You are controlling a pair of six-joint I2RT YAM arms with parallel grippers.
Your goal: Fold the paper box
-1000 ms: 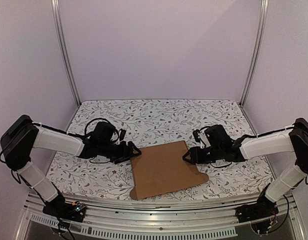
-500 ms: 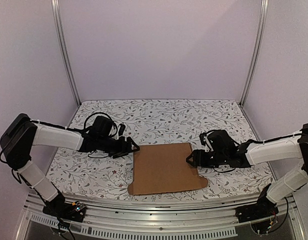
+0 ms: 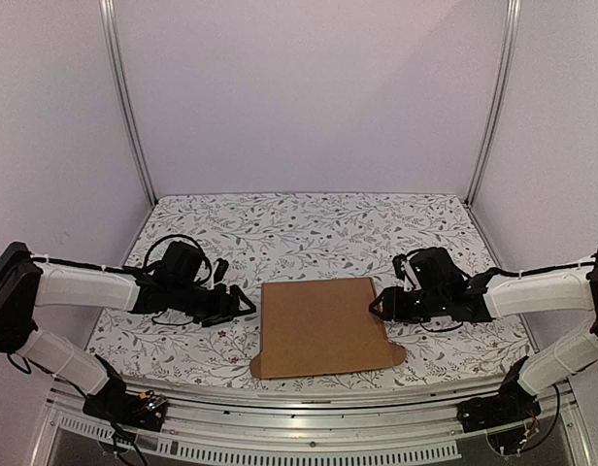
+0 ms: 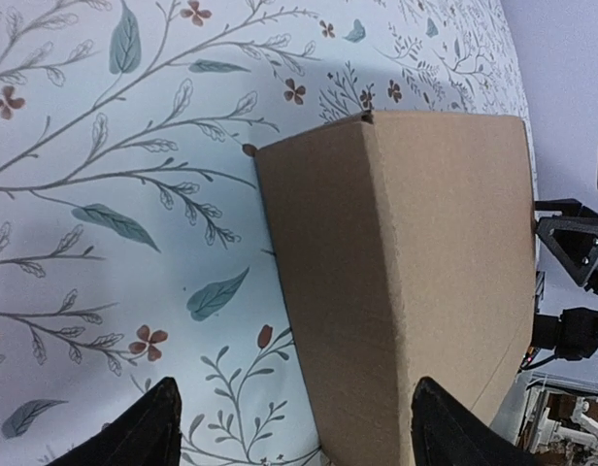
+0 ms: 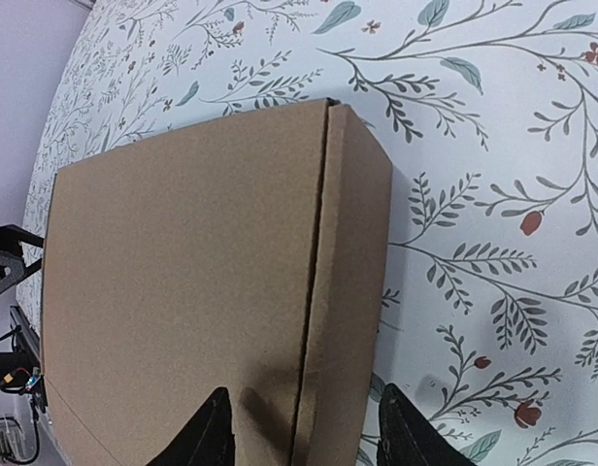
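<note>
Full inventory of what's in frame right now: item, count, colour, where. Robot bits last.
paper box: 1, plain brown cardboard, lying flat at the front middle of the table, between the two pincers
tablecloth: 1, white with grey-green leaves and small red flowers, covering the table
walls: pale lilac, at the back and both sides
frame posts: 2, silver metal, at the back corners
front rail: 1, silver metal, along the near edge
left arm: 1, white with black joints, reaching in from the left
right arm: 1, same colours, reaching in from the right
left pincer: 1, black, open, left of the box and apart from it
right pincer: 1, black, open, over the box's right edge
</note>
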